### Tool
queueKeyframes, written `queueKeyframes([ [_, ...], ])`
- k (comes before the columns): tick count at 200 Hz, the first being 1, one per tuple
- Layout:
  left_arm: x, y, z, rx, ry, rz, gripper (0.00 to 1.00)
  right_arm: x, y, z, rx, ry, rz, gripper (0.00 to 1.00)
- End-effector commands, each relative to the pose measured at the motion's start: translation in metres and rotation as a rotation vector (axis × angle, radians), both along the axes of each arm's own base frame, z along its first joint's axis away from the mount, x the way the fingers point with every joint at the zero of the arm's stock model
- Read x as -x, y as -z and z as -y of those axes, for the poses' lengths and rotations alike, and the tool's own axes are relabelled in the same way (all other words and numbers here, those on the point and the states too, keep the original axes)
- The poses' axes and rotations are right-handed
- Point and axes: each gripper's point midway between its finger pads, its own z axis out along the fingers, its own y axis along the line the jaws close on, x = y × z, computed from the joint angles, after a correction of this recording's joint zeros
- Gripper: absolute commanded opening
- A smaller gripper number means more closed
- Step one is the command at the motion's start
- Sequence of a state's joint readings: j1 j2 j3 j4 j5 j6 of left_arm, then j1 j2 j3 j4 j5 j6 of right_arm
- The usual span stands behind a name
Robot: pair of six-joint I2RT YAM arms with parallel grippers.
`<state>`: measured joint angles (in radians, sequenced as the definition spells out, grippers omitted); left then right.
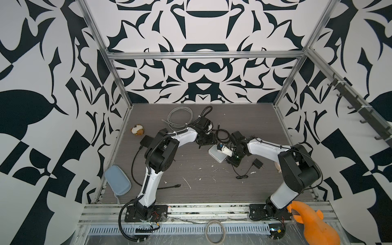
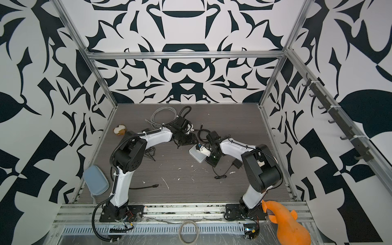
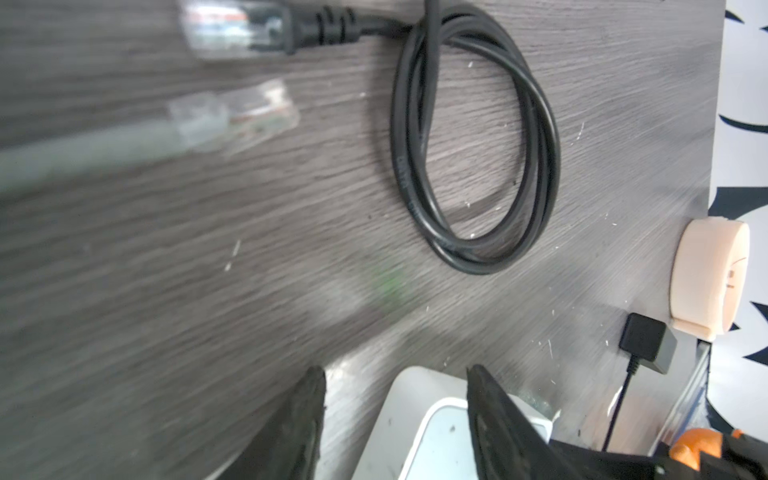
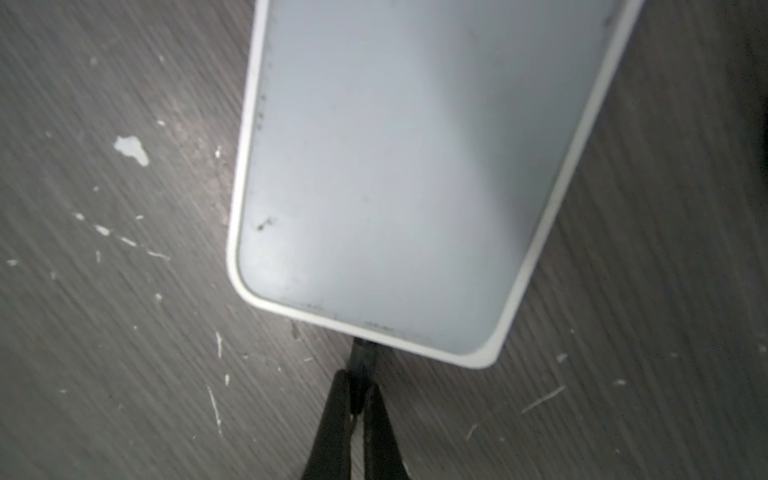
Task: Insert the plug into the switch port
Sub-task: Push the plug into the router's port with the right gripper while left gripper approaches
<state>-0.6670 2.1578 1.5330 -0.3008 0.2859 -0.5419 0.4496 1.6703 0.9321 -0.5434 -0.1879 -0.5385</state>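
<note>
The white switch (image 1: 216,154) (image 2: 196,154) lies flat near the middle of the dark table. In the right wrist view its grey top (image 4: 395,166) fills the upper middle of the picture. My right gripper (image 4: 359,382) (image 1: 227,159) is shut on the black plug (image 4: 361,357), whose tip meets the switch's near edge; the port itself is hidden under the rim. My left gripper (image 3: 397,370) (image 1: 209,146) stands open over the switch's other end (image 3: 432,432). One finger lies over its top and the other stands off beside it.
A black coiled cable (image 3: 473,145), a grey cable's clear connector (image 3: 249,112) and a black one (image 3: 232,29) lie just beyond the left gripper. A black power adapter (image 1: 258,164) sits right of the switch. A blue-grey case (image 1: 117,181) lies front left.
</note>
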Motion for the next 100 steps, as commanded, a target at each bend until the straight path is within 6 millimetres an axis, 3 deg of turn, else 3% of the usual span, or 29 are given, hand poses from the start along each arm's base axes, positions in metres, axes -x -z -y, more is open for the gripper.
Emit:
queueKeyframes([
  [1, 0.006, 0.016, -0.003, -0.038, 0.038, -0.033, 0.57, -0.005, -0.003, 0.003, -0.006, 0.01, 0.029, 0.0],
  [57, 0.017, 0.022, -0.014, -0.091, 0.049, -0.047, 0.57, -0.008, 0.004, -0.001, -0.03, 0.026, 0.037, 0.0],
  [100, 0.027, 0.026, -0.019, -0.129, 0.057, -0.066, 0.56, -0.011, -0.004, -0.008, -0.085, 0.032, 0.066, 0.0],
])
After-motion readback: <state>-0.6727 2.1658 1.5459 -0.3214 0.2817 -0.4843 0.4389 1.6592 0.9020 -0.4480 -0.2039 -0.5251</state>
